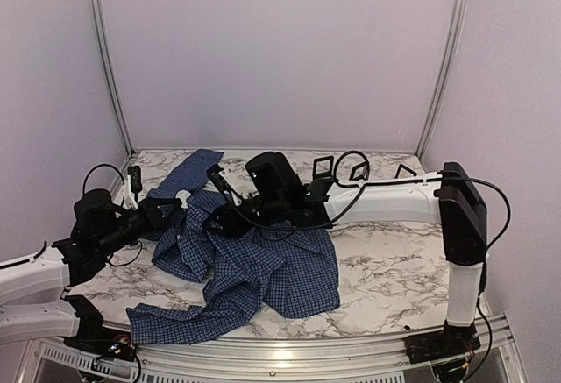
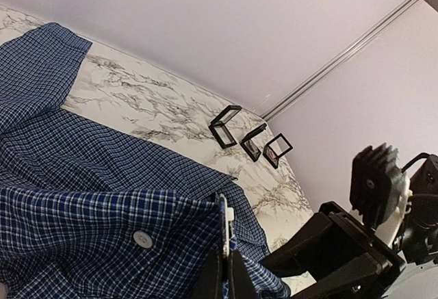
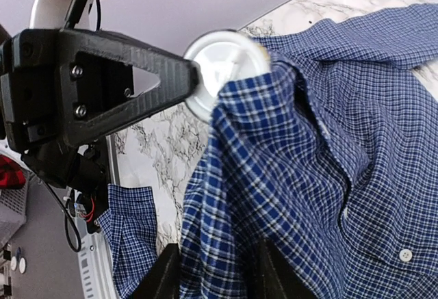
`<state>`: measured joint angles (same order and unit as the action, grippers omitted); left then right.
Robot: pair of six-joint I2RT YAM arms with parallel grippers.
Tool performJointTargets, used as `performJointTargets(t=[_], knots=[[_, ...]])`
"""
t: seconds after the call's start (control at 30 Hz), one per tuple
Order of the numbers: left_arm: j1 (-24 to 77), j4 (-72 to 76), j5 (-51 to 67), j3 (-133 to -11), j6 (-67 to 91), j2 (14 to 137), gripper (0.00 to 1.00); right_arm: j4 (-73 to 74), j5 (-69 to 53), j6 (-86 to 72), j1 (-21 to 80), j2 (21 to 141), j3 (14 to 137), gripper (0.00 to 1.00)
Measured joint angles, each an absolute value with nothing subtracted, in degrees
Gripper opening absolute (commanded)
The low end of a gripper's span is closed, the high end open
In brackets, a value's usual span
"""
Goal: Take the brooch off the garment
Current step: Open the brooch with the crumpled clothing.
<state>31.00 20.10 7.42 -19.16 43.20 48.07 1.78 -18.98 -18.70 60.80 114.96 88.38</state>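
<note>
The garment point(image 1: 254, 269), a dark blue checked shirt, lies crumpled on the marble table point(image 1: 394, 260). The brooch point(image 3: 226, 59) shows as a pale round disc at the top of a lifted fold; in the left wrist view the brooch point(image 2: 224, 227) is edge-on. My left gripper point(image 2: 226, 271) is shut on it together with the shirt's edge, near a pale button point(image 2: 142, 239). My right gripper point(image 3: 217, 271) faces it from the right, jaws apart, with a hanging fold of the garment point(image 3: 328, 141) between its fingers. From above, the left gripper point(image 1: 175, 204) and right gripper point(image 1: 216, 197) meet over the shirt's left part.
Three small black square frame boxes point(image 1: 323, 166), point(image 1: 358, 171), point(image 1: 405, 171) stand at the back of the table, also in the left wrist view point(image 2: 224, 124). Pale walls with metal posts point(image 1: 105, 59) close in the back and sides. Black cables point(image 1: 351, 159) loop over the right arm.
</note>
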Motion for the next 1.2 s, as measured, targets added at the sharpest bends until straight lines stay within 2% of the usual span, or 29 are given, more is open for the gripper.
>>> performJointTargets(t=[0.13, 0.23, 0.57, 0.93, 1.2], knots=[[31.5, 27.2, 8.5, -17.7, 44.4, 50.7, 0.0, -2.0, -22.0, -21.5, 58.2, 114.3, 86.7, 0.55], [31.9, 31.9, 9.9, -16.7, 45.9, 53.3, 0.0, -6.3, -24.6, -24.4, 56.6, 114.1, 85.1, 0.6], [33.4, 42.2, 13.7, -15.9, 49.5, 57.7, 0.0, -22.0, -33.5, -36.4, 52.4, 113.7, 77.7, 0.62], [35.2, 46.7, 15.7, -15.9, 51.1, 61.2, 0.0, -37.5, -38.6, -48.4, 51.7, 115.0, 75.2, 0.56], [35.9, 48.1, 16.2, -15.9, 51.2, 62.1, 0.0, -42.8, -39.7, -53.3, 51.6, 117.2, 74.2, 0.42]])
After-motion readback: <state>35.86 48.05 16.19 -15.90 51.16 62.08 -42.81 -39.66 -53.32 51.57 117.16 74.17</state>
